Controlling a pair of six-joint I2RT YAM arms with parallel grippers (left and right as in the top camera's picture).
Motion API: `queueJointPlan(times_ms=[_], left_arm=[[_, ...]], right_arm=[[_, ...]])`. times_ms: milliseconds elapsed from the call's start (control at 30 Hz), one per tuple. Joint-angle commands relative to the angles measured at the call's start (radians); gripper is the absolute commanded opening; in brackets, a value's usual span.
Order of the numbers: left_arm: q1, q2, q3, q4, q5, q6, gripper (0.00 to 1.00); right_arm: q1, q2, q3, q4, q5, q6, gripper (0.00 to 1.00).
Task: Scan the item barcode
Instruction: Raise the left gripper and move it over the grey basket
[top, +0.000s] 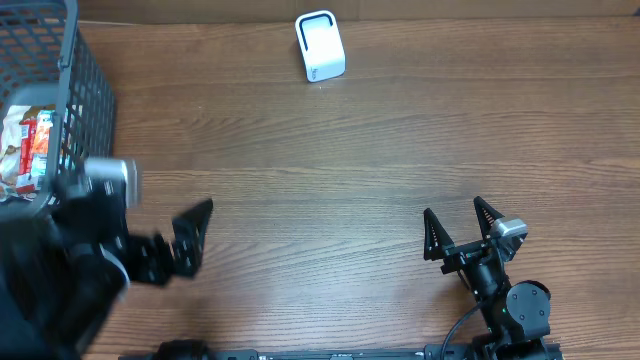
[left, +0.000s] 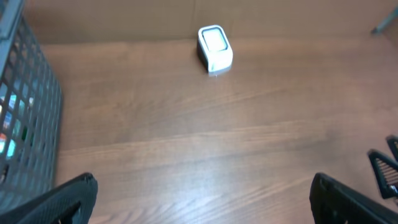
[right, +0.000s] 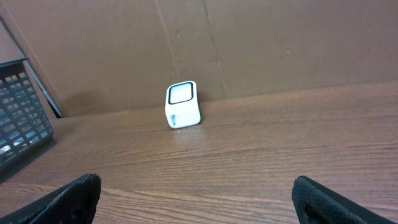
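The white barcode scanner (top: 320, 45) stands upright at the far edge of the table; it also shows in the left wrist view (left: 214, 48) and the right wrist view (right: 183, 104). A red-and-white packet, the item (top: 28, 148), lies inside the grey mesh basket (top: 88, 90) at the far left. My left gripper (left: 202, 190) hovers open over bare wood just right of the basket, one dark finger (top: 195, 232) showing from above. My right gripper (top: 458, 222) hovers open near the front right, nothing between its fingers (right: 71, 199).
The basket (left: 34, 134) takes up the table's far-left corner, with coloured packets visible through its mesh. A brown cardboard wall (right: 249, 43) stands behind the scanner. Bare wooden tabletop (top: 330, 180) lies between the two arms and the scanner.
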Motion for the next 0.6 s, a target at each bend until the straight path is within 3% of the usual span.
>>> queueJointPlan(times_ms=[0, 167, 500, 533, 567], left_arm=[[-0.005, 0.202, 0.263, -0.121, 0.008, 0.056, 1.00], [-0.005, 0.401, 0.466, -0.218, 0.008, 0.056, 0.99], [-0.005, 0.577, 0.468, -0.235, 0.023, 0.050, 0.99], [-0.005, 0.587, 0.468, -0.241, 0.035, 0.053, 0.87], [-0.005, 0.594, 0.468, -0.245, 0.041, 0.052, 0.63]], right_arm=[[-0.002, -0.008, -0.011, 0.003, 0.002, -0.008, 1.00], [-0.002, -0.008, -0.011, 0.003, 0.002, -0.008, 1.00], [-0.002, -0.008, -0.011, 0.003, 0.002, -0.008, 1.00], [-0.002, -0.008, -0.011, 0.003, 0.002, -0.008, 1.00], [-0.002, -0.008, -0.011, 0.003, 0.002, -0.008, 1.00]])
